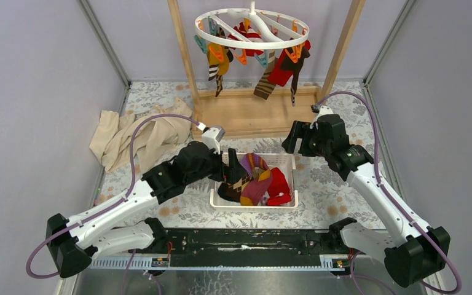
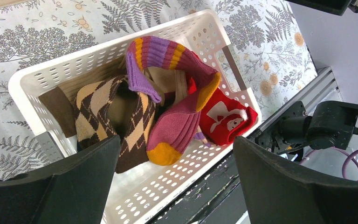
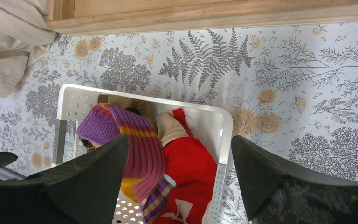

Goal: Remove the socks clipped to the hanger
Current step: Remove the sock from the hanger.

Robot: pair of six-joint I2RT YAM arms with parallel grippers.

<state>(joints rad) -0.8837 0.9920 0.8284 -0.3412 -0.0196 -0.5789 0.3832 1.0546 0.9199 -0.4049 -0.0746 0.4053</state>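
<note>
Several socks (image 1: 257, 182) already lie in the white basket (image 1: 252, 208) near me, centre: argyle, purple-striped, red. My left gripper (image 2: 176, 144) hovers over it, jaws wide, empty. My right gripper (image 3: 179, 140), at the basket's far right corner, is likewise spread and empty. Far centre: hanger (image 1: 253, 26) on its wooden rack (image 1: 183, 49), a handful of clipped socks (image 1: 281, 69) hanging from it. I judge the job roughly half done; those remain.
</note>
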